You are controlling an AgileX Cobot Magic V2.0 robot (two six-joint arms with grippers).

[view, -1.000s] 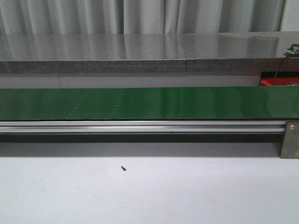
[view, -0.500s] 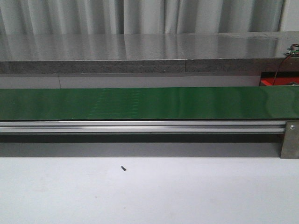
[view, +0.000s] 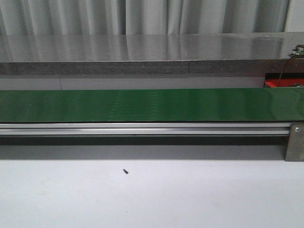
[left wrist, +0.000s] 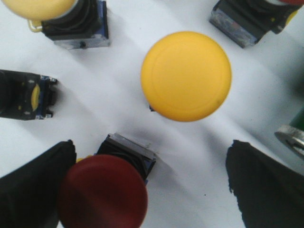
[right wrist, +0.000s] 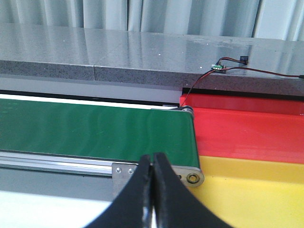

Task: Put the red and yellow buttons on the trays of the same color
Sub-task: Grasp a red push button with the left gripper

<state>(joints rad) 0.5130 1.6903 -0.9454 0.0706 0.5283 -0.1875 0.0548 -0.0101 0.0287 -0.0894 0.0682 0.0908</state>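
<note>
In the left wrist view my left gripper [left wrist: 151, 156] is open just above a white surface strewn with buttons. A red button [left wrist: 102, 192] lies tilted on its black base between the fingers, close against one finger [left wrist: 33, 190]. A yellow button [left wrist: 186, 76] stands upright further out. In the right wrist view my right gripper [right wrist: 153, 159] is shut with nothing in it. It points at the end of the belt, where the red tray [right wrist: 247, 128] and the yellow tray [right wrist: 251, 190] lie side by side. No arm or button shows in the front view.
More buttons ring the left gripper: a yellow-capped one [left wrist: 42, 7], a black one on its side [left wrist: 23, 94] and another [left wrist: 247, 21]. A green conveyor belt [view: 152, 104] on an aluminium rail [view: 142, 128] crosses the table. A grey ledge [view: 142, 52] runs behind it.
A faint patch on the green belt has drifted to the right in the front view. Nothing else there has moved.
</note>
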